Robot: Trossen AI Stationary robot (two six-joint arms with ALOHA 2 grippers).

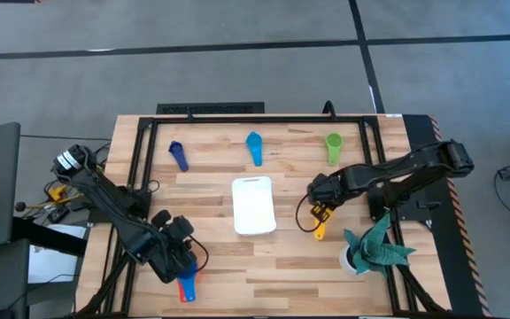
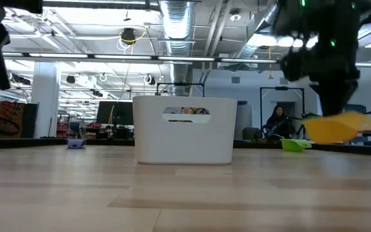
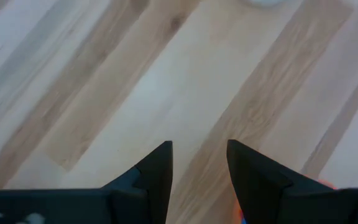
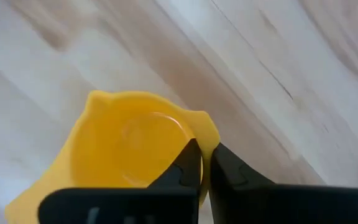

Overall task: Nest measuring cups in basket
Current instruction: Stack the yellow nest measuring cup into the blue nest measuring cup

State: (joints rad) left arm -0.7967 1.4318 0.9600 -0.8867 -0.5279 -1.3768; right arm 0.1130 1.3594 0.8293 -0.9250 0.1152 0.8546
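High view: the white basket [image 1: 254, 206] sits at the centre of the table [image 1: 211, 266]. Along the far side lie three cups: dark blue cup [image 1: 179, 155], light blue cup [image 1: 254, 147] and green cup [image 1: 333, 146], well apart from one another. The right gripper [image 1: 313, 199] is just right of the basket, with the yellow cup [image 1: 320, 223] at its fingers, handle trailing toward the near edge. The left gripper [image 1: 182, 260] is over the near left part of the table; a red cup [image 1: 187, 288] with a blue piece on it lies just beside it at the near edge. A teal paper plant [image 1: 374, 247] stands at the near right.

Low view: the basket [image 2: 184, 130] stands on the table. The yellow cup [image 2: 337, 127] hangs clear of the surface under the right gripper. The green cup [image 2: 293, 145] and dark blue cup [image 2: 76, 143] lie farther back.

Left wrist view: the left gripper [image 3: 199, 163] has its fingers parted, with nothing between them, above bare wood.

Right wrist view: the right gripper [image 4: 204, 163] is clamped on the rim of the yellow cup [image 4: 126, 149], whose opening faces the camera.
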